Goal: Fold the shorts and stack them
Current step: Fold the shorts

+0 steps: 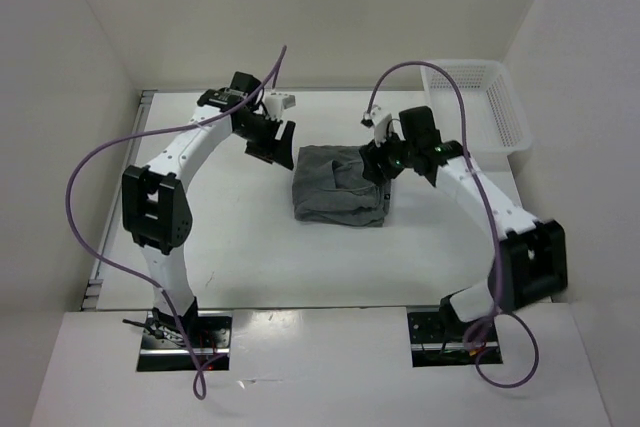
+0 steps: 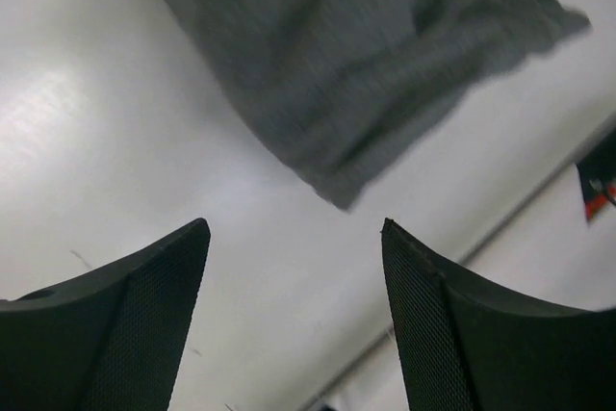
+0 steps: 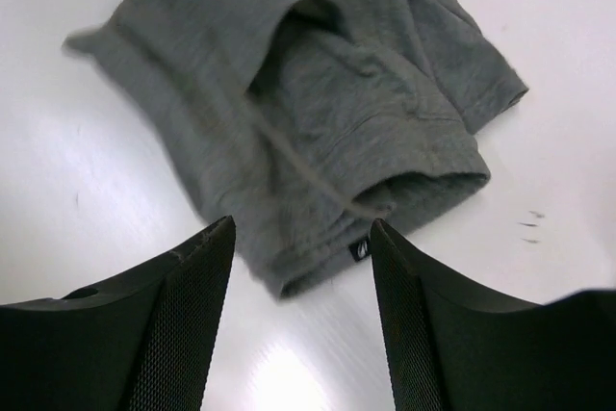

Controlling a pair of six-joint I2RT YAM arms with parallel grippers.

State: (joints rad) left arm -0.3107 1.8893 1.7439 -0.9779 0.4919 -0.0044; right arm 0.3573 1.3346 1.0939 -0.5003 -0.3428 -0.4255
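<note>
Currently the folded shorts [image 1: 340, 185] lie mid-frame on the counter [image 1: 250, 257], slightly longer left-to-right, with the right claw [image 1: 378, 171] gaping empty over their right edge, nearer than the left claw [image 1: 278, 150], likewise spread empty beside their upper-left corner.

Nothing legible — black tag [image 3: 358, 249] on the shorts [image 3: 385, 93] carries an unreadable mark.
</note>
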